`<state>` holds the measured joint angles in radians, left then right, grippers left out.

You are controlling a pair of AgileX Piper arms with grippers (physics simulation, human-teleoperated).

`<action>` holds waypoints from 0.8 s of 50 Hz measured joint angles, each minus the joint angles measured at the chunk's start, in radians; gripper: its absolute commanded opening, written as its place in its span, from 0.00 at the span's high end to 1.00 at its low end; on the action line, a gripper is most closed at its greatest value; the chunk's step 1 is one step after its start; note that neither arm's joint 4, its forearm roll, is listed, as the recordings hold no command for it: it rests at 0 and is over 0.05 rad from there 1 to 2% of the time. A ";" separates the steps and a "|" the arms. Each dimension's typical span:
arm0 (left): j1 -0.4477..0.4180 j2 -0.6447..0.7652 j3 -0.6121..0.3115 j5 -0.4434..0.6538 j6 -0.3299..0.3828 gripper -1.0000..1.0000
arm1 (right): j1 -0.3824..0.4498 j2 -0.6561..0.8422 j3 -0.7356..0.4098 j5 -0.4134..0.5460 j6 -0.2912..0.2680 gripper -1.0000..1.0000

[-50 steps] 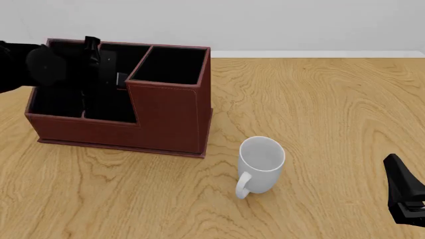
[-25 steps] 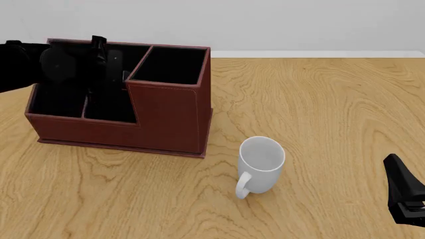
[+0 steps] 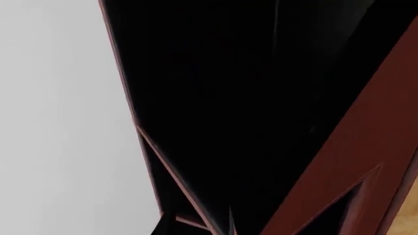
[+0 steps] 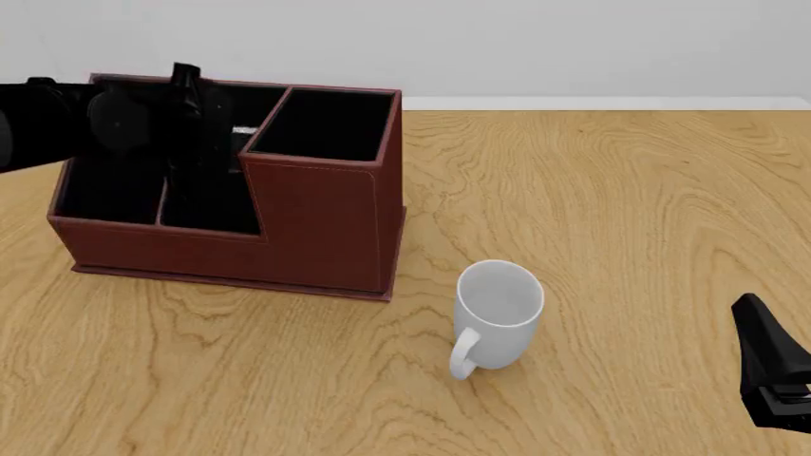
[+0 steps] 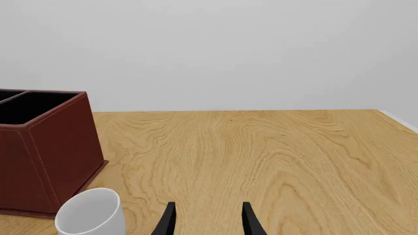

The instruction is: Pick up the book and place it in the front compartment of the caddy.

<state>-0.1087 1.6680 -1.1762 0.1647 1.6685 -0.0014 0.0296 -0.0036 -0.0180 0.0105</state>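
Wood-grain table (image 4: 609, 209) in front view: my left gripper (image 4: 203, 142) hangs inside the caddy (image 4: 323, 223); finger spread and book unreadable. Left wrist shows mostly black lining. Right wrist: right gripper (image 5: 207, 219) parted, empty. I'd confirm the compartment first.

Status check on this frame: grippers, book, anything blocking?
Left gripper down in the caddy, jaw state unclear. Right gripper open, idle. Book not clearly visible. Mug clear of the caddy.
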 measured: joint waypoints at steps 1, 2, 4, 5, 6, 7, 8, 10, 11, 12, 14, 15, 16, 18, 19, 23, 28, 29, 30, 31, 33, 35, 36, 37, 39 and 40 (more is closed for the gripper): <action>0.001 0.001 -0.001 -0.003 0.002 0.00 | 0.000 0.000 0.000 0.000 0.000 0.00; 0.003 0.001 -0.001 -0.005 0.003 0.00 | 0.000 0.000 0.000 0.000 0.000 0.00; 0.005 0.001 -0.002 -0.010 0.006 0.00 | 0.000 0.000 0.000 0.000 0.000 0.00; 0.006 0.001 -0.001 -0.013 0.007 0.00 | 0.000 0.000 0.000 0.000 0.000 0.00; 0.007 0.000 -0.001 -0.015 0.008 0.00 | 0.000 0.000 0.000 0.000 0.000 0.00; 0.008 -0.001 0.000 -0.016 0.010 0.00 | 0.000 0.000 0.000 0.000 0.000 0.00; 0.008 -0.002 0.001 -0.018 0.011 0.00 | 0.000 0.000 0.000 0.000 0.000 0.00; 0.010 -0.005 0.002 -0.021 0.013 0.00 | 0.000 0.000 0.000 0.000 0.000 0.00; 0.011 -0.007 0.002 -0.023 0.014 0.00 | 0.000 0.000 0.000 0.000 0.000 0.00; 0.011 -0.009 0.003 -0.025 0.016 0.00 | 0.000 0.000 0.000 0.000 0.000 0.00; 0.011 -0.013 0.002 -0.029 0.017 0.00 | 0.000 0.000 0.000 0.000 0.000 0.00; 0.011 -0.015 0.003 -0.031 0.018 0.00 | 0.000 0.000 0.000 0.000 0.000 0.00; 0.011 -0.018 0.002 -0.034 0.019 0.00 | 0.000 0.000 0.000 0.000 0.000 0.00; 0.009 -0.023 0.002 -0.037 0.019 0.00 | 0.000 0.000 0.000 0.000 0.000 0.00; 0.009 -0.026 0.002 -0.039 0.019 0.00 | 0.000 0.000 0.000 0.000 0.000 0.00; 0.006 -0.040 0.005 -0.042 0.018 0.00 | 0.000 0.000 0.000 0.000 0.000 0.00; 0.004 -0.063 0.012 -0.041 0.016 0.00 | 0.000 0.000 0.000 0.000 0.000 0.00; 0.004 -0.068 0.014 -0.041 0.016 0.00 | 0.000 0.000 0.000 0.000 0.000 0.00; 0.004 -0.074 0.016 -0.040 0.016 0.00 | 0.000 0.000 0.000 0.000 0.000 0.00; 0.003 -0.080 0.019 -0.039 0.015 0.00 | 0.000 0.000 0.000 0.000 0.000 0.00; 0.003 -0.095 0.024 -0.035 0.014 0.00 | 0.000 0.000 0.000 0.000 0.000 0.00; 0.001 -0.111 0.031 -0.031 0.012 0.00 | 0.000 0.000 0.000 0.000 0.000 0.00; -0.001 -0.120 0.035 -0.029 0.011 0.00 | 0.000 0.000 0.000 0.000 0.000 0.00; -0.002 -0.130 0.039 -0.026 0.009 0.00 | 0.000 0.000 0.000 0.000 0.000 0.00; -0.005 -0.152 0.049 -0.020 0.005 0.00 | 0.000 0.000 0.000 0.000 0.000 0.00; -0.007 -0.165 0.055 -0.017 0.003 0.00 | 0.000 0.000 0.000 0.000 0.000 0.00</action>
<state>-0.1156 1.5032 -1.1216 0.1478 1.6718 -0.0014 0.0296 -0.0036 -0.0180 0.0106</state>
